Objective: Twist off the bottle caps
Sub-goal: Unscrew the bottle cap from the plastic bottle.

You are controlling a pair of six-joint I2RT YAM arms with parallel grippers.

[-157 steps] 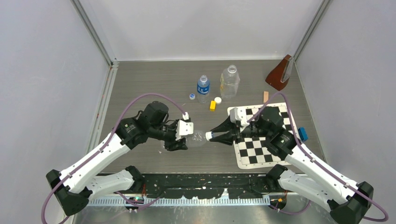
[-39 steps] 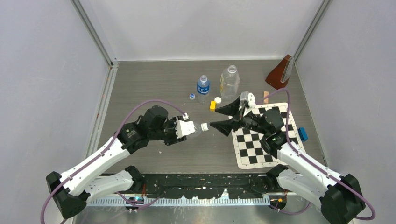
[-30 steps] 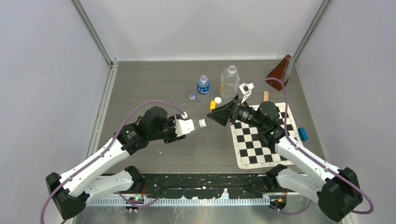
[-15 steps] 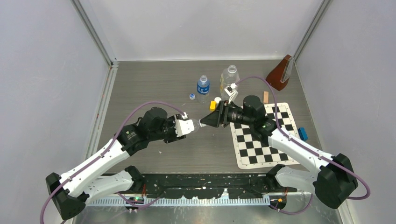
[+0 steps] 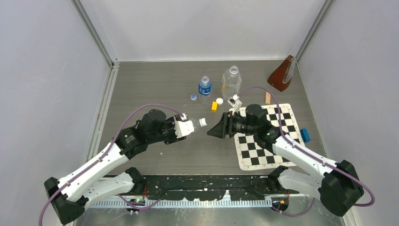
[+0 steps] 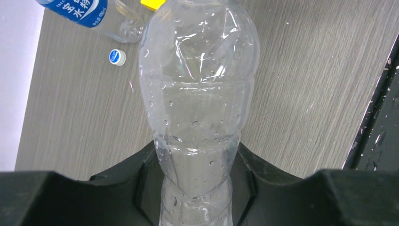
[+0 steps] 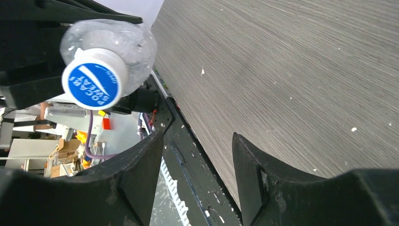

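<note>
The clear bottle [image 6: 197, 94] wears a blue-and-white cap [image 7: 94, 84] (lettered in white); the board [image 5: 258, 153] is black-and-white checked, the table [image 5: 155, 84] grey.

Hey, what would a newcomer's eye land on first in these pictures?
The left claw gripping a slim clear bottle mid-table, its blue-printed cap aimed at the open right claw, which hangs just short of it. Next, the checkerboard mat on the right.

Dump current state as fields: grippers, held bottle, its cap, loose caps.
left gripper: shut on slim bottle
right gripper: open, empty
screwed cap: on the slim bottle, apart from the right gripper, off to one side of its fingers
loose caps: bluish cap, white cap, beside the standing bottles
standing bottles: blue-labelled bottle, wider bottle
</note>
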